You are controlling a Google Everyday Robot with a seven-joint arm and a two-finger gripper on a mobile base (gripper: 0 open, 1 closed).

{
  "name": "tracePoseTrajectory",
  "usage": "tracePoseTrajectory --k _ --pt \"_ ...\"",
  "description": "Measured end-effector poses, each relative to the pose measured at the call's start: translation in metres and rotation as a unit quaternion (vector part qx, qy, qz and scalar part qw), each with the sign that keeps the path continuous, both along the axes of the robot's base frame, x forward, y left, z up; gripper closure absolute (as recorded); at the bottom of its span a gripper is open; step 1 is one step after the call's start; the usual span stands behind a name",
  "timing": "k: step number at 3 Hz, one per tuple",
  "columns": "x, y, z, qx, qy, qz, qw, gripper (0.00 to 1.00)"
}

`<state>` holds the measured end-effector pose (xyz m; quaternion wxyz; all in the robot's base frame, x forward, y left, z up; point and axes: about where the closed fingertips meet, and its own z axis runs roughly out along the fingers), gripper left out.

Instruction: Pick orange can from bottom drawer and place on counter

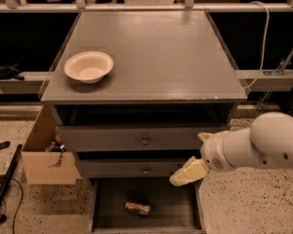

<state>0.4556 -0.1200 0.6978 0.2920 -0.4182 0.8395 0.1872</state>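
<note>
I see the orange can (137, 208) lying sideways, long axis left-right, in the bottom drawer (172, 213). My gripper (179, 178) hangs above-right, seemingly empty; I can't tell how open it is.

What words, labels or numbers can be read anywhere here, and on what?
None can be read.
The can in the bottom drawer: any print is too blurred to read.
The box, bowl and end effector above the drawer's right side: no text shows.
</note>
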Motion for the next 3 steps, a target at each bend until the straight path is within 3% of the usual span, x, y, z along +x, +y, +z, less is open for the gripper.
tracePoseTrajectory --k 1,2,3 --pt "-0.001 0.018 -0.043 0.062 -0.023 -0.018 0.9976 0.0" --pt "0.004 0.03 -0.086 0.099 -0.033 -0.034 0.994 0.0" --pt "0.013 0.035 -0.123 0.112 -0.026 -0.05 0.9921 0.0"
